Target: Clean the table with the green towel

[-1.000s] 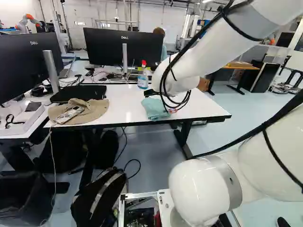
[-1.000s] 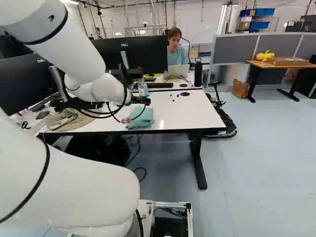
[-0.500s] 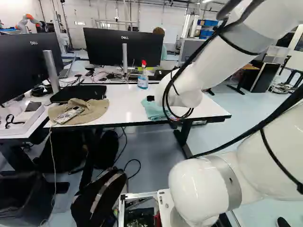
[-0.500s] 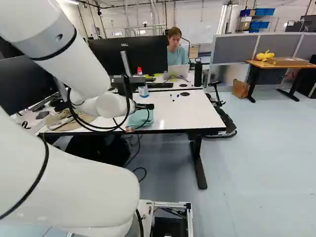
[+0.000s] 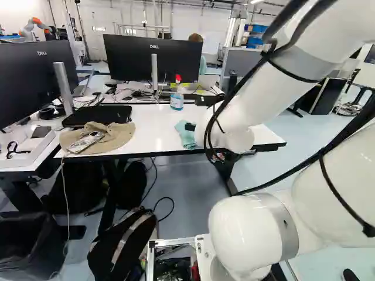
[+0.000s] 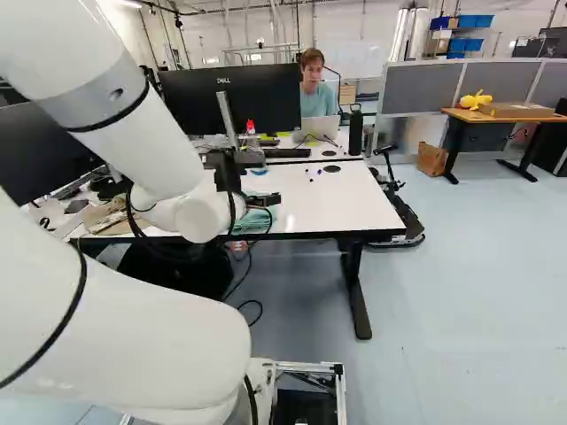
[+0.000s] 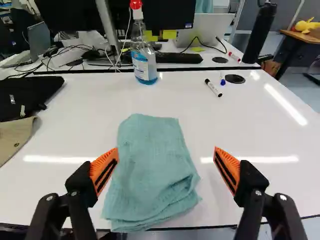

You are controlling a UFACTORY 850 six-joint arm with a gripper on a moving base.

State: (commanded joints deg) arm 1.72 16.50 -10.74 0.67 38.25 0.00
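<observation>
Clearly, the 1 hand (image 6: pixel 266 201) is open: its 2 fingers stand wide apart, and each carries 1 orange pad (image 7: pixel 104 171). They have nothing gripped between them. The 1 green towel (image 7: pixel 152 172) lies folded in several layers on the white table (image 7: pixel 80 120), ahead of the hand and mostly in the gap between its 2 fingers, closer to the finger on the hat's side. Its near end reaches the table's near edge. Whether either finger touches the cloth, I cannot tell.

Beyond the towel, near the far edge of the table, stands 1 spray bottle (image 7: pixel 144 55) with a red top and blue liquid in it. To the side of that are 2 markers, 1 with a black cap (image 7: pixel 213 88) and 1 smaller and blue (image 7: pixel 222 80), just beside 1 round black cable cover (image 7: pixel 234 78). At the other side of the towel sit 1 beige hat (image 5: pixel 111 139), with 1 small device (image 5: pixel 87 142) on it, and 1 flat black case (image 5: pixel 99 116) next to it.

In the left base view 2 monitors (image 5: pixel 153 58) show, 1 of them behind the bottle. On the floor lies 1 black backpack with a grey stripe (image 5: pixel 120 246).
</observation>
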